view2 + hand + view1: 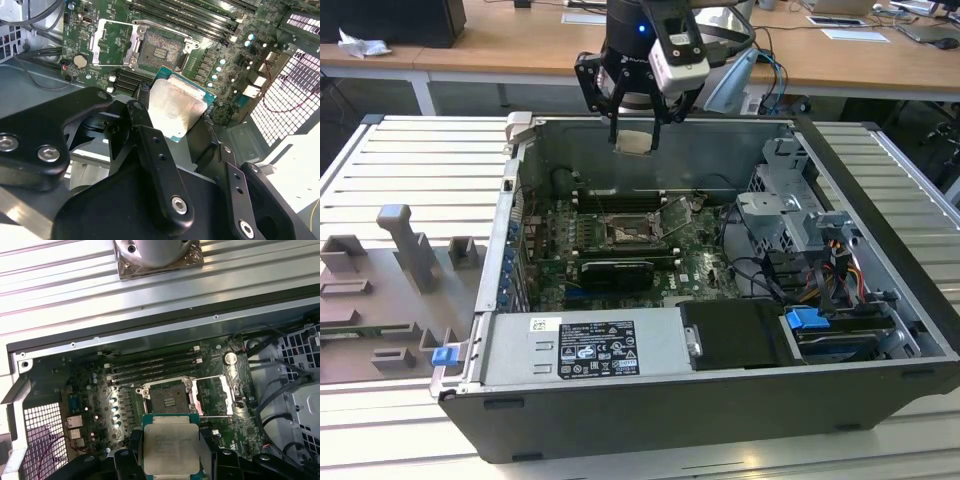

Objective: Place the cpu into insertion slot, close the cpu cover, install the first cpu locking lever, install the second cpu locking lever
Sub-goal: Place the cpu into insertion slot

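The hand (637,135), black and angular with bolted linkage fingers (150,145), is clenched on the cpu (636,143), pinching the flat square chip by two opposite edges and holding it in the air over the open computer case (620,425), near its far wall. In both wrist views the cpu (175,107) (171,447) shows a pale, brushed silvery-beige metal top on a green rim; faint print runs across that top but is too small to read. At the exterior view's left, a grey moulded fixture (390,280) with blocky posts lies on the ribbed pale metal counter (910,170), with a small blue clip (443,354) at its near corner. Next comes the dark, boxy case, where a silvery power supply (660,345) carries a black label (585,347) crowded with small print and marks. Behind it lies the green motherboard (545,255). The square insertion slot (625,232) (170,401) sits bare in its metal frame, below the held chip and well apart from it. The cpu cover (217,395) (112,42), a thin shiny frame with an open window, is swung open beside the slot. Long dark memory slots (155,365) run along one side of it. Toward the exterior view's right stand a perforated grey drive cage (790,185), a blue plastic tab (807,322) and loops of black cable (750,275).
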Controlling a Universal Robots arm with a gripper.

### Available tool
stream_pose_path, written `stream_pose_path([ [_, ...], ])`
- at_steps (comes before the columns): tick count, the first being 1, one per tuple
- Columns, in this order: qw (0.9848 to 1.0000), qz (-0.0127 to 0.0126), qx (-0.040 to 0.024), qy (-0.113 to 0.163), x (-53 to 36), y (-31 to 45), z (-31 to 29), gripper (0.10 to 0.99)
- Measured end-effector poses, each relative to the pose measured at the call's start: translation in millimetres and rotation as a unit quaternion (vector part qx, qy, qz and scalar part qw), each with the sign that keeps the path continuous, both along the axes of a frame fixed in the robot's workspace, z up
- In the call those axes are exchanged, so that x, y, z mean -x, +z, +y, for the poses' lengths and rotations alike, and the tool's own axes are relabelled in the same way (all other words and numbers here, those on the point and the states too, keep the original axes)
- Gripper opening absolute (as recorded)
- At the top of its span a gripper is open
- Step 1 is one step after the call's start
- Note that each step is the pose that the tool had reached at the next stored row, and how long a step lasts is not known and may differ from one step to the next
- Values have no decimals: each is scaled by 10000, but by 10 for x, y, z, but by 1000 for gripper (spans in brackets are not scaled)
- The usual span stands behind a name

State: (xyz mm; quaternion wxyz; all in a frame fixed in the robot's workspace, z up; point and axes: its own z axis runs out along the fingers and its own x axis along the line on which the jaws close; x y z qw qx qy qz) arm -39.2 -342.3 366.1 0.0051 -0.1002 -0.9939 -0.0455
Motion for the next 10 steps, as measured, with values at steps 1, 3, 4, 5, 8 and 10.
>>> stream_pose_path([
  [1, 10000, 0, 0, -12, 0, 0, 0, 541],
  [3, 10000, 0, 0, -47, 0, 0, 0, 541],
  [4, 10000, 0, 0, -59, 0, 0, 0, 541],
  [5, 10000, 0, 1, -81, 0, 0, 0, 541],
  [8, 9999, 0, 0, -121, 0, -1, 0, 541],
  [10, 9999, 0, 0, -159, 0, -1, 0, 541],
])
